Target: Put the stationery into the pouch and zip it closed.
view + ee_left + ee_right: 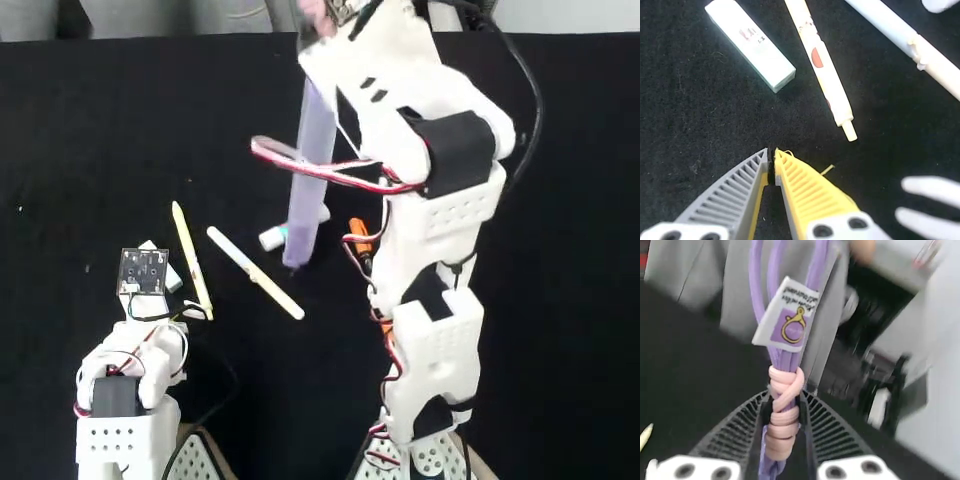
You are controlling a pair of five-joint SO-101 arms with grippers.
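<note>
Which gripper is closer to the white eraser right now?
Left. The left gripper hovers shut over the table close to the white eraser; the right gripper is farther off, holding the purple pouch up.

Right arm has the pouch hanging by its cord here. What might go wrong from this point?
1. The right gripper grips the pouch by the pink cord knotted on it, so the hanging pouch may swing or slip.
2. The pouch's lower end is close to the white marker and might knock it away.
3. The left gripper is shut and empty; the nearest pen lies flat on the table, so a grasp could skid off.
</note>
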